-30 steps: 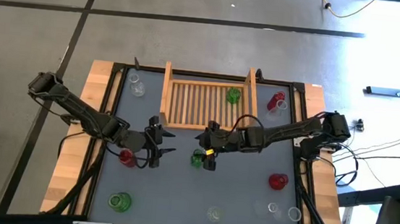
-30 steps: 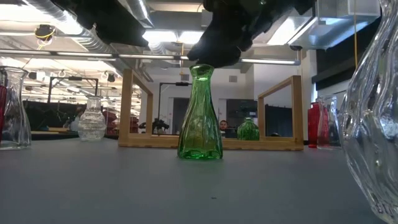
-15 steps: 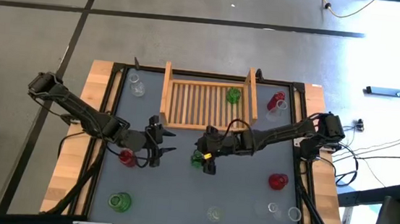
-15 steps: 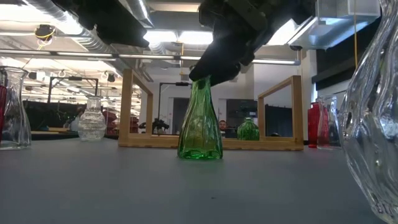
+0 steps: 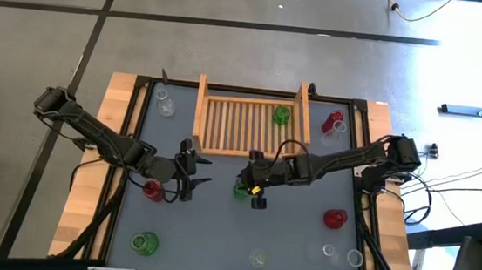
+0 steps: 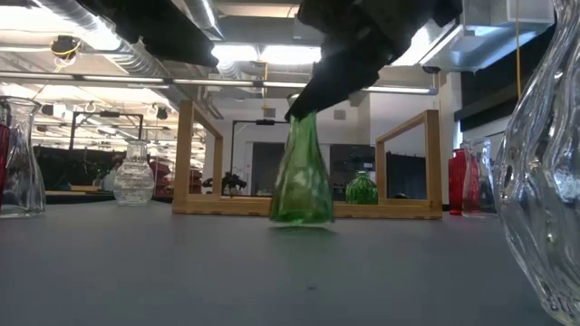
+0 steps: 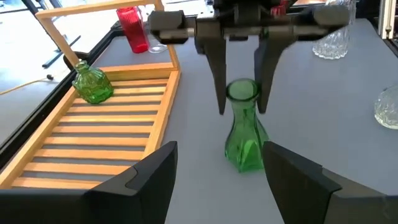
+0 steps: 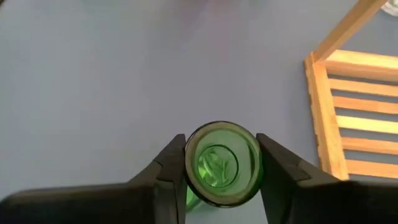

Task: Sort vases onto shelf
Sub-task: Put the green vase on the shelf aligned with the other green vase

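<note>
My right gripper (image 8: 214,163) grips the green vase (image 7: 244,124) at its neck from above — jaws pressed against the rim on both sides, the base tilted just off the grey mat (image 5: 304,219) in the low view. The neck grip leaves the body free to clear the shelf (image 5: 249,127) front edge nearby. My left gripper (image 7: 217,180) waits beside, fingers wide and empty — open mat lies between.
</note>
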`<act>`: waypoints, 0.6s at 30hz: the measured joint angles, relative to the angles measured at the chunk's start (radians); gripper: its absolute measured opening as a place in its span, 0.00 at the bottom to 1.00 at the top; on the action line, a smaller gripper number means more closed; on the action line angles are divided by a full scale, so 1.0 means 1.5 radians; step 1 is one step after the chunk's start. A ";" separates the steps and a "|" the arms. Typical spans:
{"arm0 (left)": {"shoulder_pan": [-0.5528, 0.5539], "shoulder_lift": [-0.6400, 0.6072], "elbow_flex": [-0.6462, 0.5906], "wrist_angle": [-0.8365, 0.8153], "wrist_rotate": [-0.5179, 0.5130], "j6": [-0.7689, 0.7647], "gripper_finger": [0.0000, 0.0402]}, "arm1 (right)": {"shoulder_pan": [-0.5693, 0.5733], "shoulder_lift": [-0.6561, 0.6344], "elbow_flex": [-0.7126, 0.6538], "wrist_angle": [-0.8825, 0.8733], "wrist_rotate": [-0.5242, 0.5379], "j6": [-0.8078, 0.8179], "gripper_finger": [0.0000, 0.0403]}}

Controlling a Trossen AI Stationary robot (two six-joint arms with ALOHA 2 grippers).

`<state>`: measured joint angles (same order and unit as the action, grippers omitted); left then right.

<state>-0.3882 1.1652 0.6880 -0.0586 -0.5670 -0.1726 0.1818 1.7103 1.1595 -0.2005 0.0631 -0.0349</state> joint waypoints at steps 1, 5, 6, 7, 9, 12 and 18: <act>0.000 0.000 0.000 0.000 0.000 0.000 0.57 | 0.000 -0.008 0.000 -0.005 0.000 0.000 0.29; 0.000 0.000 0.000 0.001 0.000 0.001 0.57 | 0.000 -0.047 0.000 -0.031 0.000 -0.011 0.29; 0.000 0.000 0.000 0.001 0.000 0.001 0.57 | 0.000 -0.058 0.000 -0.043 0.001 -0.011 0.29; 0.000 0.000 0.000 0.001 0.000 0.001 0.57 | 0.000 -0.070 0.000 -0.055 0.005 -0.012 0.29; 0.000 0.000 0.000 0.001 0.000 0.001 0.57 | 0.000 -0.094 0.000 -0.079 0.016 -0.013 0.29; 0.000 0.000 0.000 0.001 0.000 0.001 0.57 | -0.002 -0.125 0.000 -0.121 0.023 -0.018 0.29; 0.000 0.000 0.000 0.001 -0.001 0.001 0.57 | -0.052 -0.193 0.000 -0.194 0.021 -0.033 0.29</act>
<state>-0.3882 1.1652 0.6880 -0.0574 -0.5678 -0.1715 0.1031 1.4210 1.1595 -0.4919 0.0944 -0.0841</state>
